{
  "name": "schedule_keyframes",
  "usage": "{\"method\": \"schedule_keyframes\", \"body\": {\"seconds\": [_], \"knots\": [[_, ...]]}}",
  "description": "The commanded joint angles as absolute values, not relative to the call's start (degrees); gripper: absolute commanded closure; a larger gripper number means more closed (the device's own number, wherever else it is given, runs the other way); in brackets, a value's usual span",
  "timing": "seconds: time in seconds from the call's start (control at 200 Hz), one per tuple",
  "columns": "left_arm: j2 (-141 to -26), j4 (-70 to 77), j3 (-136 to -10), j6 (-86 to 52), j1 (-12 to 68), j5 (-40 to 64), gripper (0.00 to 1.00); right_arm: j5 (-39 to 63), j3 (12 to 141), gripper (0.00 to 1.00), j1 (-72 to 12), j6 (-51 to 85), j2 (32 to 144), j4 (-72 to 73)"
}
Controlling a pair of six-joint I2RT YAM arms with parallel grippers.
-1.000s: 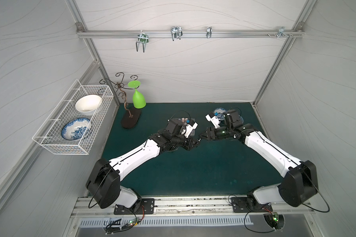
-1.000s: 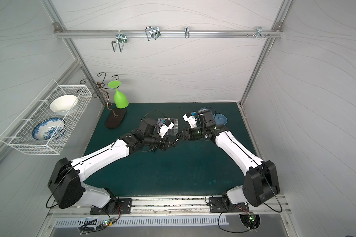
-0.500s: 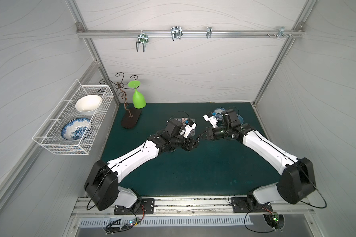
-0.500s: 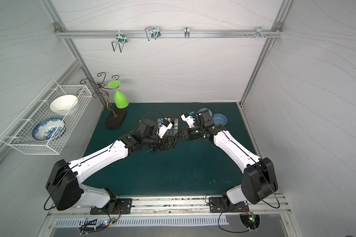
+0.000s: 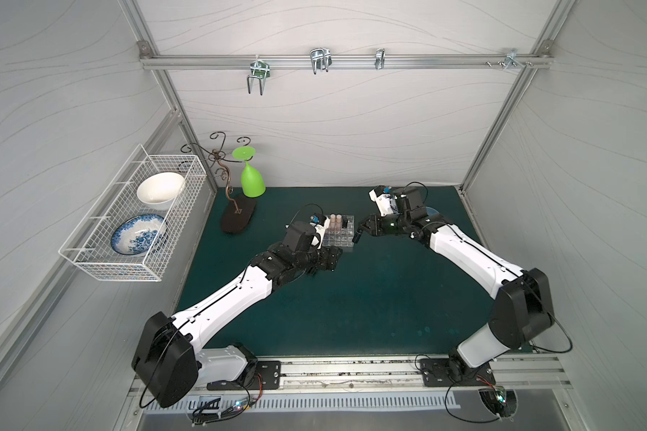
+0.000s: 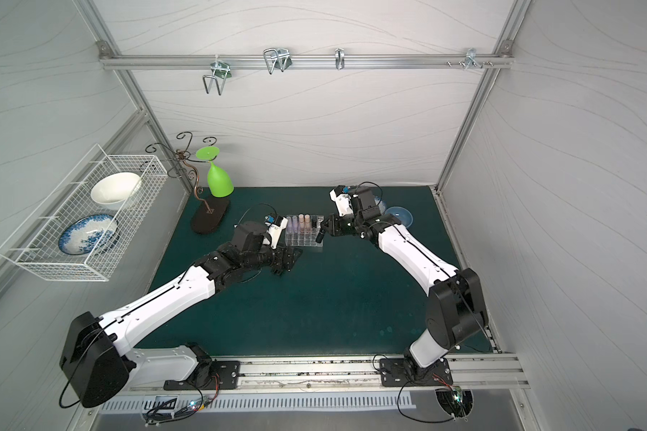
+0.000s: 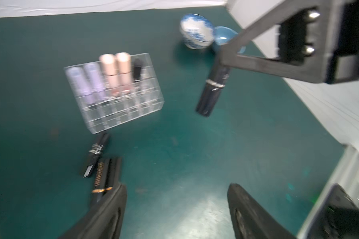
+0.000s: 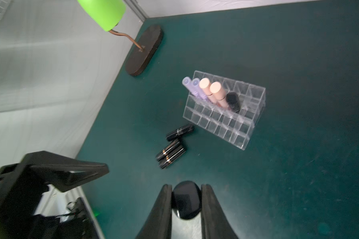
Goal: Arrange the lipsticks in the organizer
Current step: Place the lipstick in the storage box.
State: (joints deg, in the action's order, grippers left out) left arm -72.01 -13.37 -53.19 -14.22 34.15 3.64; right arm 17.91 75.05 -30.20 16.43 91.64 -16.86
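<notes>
1. The right gripper (image 8: 186, 187) pinches a glossy black lipstick (image 8: 186, 200), seen end-on, between its two dark fingers (image 8: 162, 209).
2. Past it, the clear organizer (image 8: 239, 134) sits on the green mat (image 8: 298, 103).
3. One row holds two lilac tubes (image 8: 192, 87), two peach tubes (image 8: 210, 91) and a black tube (image 8: 233, 101), side by side and leaning.
4. Three loose black lipsticks (image 8: 171, 150) lie just beside the organizer, two of them touching.
5. Farther off are a dark oval stand base (image 8: 143, 51) and a green glass (image 8: 104, 12).

Lipsticks (image 8: 216, 91) stand in the organizer (image 8: 232, 132) (more tubes (image 8: 171, 152) lie beside).
</notes>
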Motion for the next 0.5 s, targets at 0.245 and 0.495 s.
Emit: {"method": "schedule_keyframes", "body": {"seconds": [0.245,0.495], "knots": [[-71.09,-9.41,-49.18,-15.91,29.31,-0.36,0.21,4.44,85.79,0.84,-32.10,8.60,105.81,-10.42],[-71.35,-8.45,-48.30,-15.40,28.40,0.00,0.22,1.28,90.68,0.84,-32.14,6.66,112.46,-10.50]]}}
